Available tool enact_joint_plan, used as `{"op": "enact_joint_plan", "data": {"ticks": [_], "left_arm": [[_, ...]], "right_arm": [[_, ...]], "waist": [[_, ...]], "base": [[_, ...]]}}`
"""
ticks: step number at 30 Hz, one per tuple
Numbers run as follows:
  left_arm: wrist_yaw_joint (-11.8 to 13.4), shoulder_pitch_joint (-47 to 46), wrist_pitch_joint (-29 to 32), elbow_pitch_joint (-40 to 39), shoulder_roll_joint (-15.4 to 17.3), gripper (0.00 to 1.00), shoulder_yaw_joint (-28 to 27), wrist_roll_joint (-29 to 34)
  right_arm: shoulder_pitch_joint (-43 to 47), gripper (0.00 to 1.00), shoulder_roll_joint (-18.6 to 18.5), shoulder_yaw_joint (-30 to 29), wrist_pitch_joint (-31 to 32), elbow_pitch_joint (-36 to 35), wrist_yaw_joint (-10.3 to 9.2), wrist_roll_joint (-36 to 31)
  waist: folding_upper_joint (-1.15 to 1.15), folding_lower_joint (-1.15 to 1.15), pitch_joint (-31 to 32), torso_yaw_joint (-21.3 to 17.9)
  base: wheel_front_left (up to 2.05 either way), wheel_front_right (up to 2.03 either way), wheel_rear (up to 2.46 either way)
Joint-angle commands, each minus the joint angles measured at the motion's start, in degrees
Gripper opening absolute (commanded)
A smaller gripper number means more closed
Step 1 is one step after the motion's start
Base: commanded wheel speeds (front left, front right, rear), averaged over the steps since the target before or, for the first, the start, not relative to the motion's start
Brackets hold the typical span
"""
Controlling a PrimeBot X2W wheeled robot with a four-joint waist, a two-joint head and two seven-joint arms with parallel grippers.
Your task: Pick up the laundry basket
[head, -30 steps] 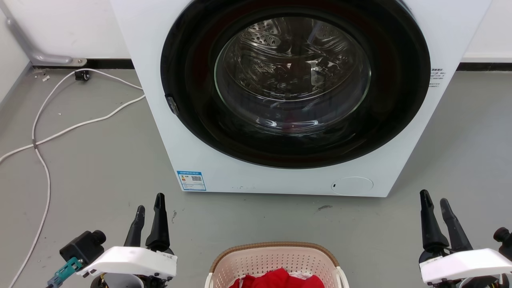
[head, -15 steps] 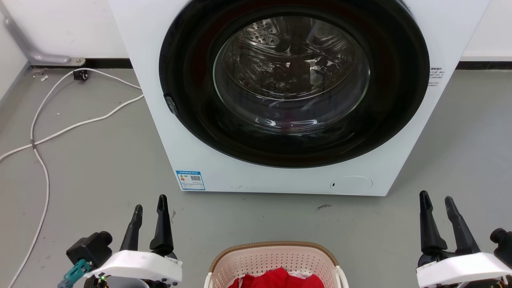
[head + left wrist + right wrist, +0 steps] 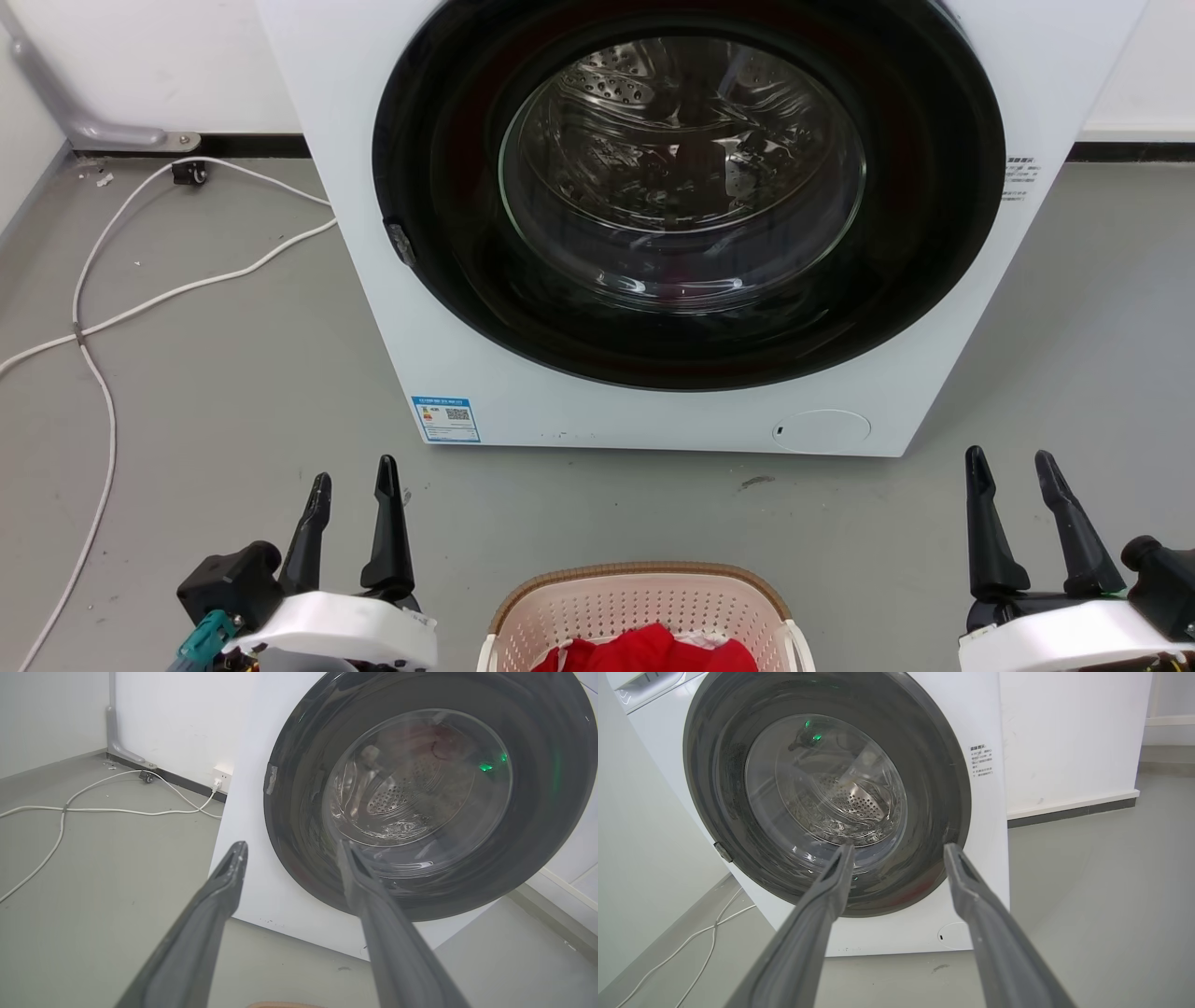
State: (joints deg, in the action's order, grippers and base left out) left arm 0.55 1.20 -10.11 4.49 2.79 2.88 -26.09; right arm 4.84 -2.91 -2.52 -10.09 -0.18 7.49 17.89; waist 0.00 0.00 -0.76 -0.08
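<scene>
The pale pink-beige, hole-dotted plastic laundry basket (image 3: 644,605) with its brown braided rim sits on the grey floor (image 3: 233,373) at the bottom middle of my head view. It lies between my arms and closer in than my fingertips. My left gripper (image 3: 353,472) and right gripper (image 3: 1010,457) are both spread and empty, pointing at the white washing machine (image 3: 653,420); I judge the left one nearer the basket.

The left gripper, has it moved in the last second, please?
Yes. The left gripper shifted right, toward the laundry basket, judged against the washer's blue label.
</scene>
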Motion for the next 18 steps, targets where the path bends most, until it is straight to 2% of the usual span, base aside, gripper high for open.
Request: {"op": "enact_joint_plan", "data": {"ticks": [1,18], "left_arm": [[0.3,0.2,-0.5,-0.7,0.2,1.00,0.1,1.6],[1.4,1.3,-2.6,-1.6,0.2,1.00,1.1,10.0]], "right_arm": [[0.4,1.00,0.0,0.1,-0.5,-1.0,0.00,-1.8],[2.0,1.00,0.0,0.5,-2.7,-2.0,-0.01,-11.2]], "waist": [[0.00,0.00,-0.1,0.0],[0.00,0.00,-0.1,0.0]], "base": [[0.00,0.00,0.00],[0.00,0.00,0.00]]}}
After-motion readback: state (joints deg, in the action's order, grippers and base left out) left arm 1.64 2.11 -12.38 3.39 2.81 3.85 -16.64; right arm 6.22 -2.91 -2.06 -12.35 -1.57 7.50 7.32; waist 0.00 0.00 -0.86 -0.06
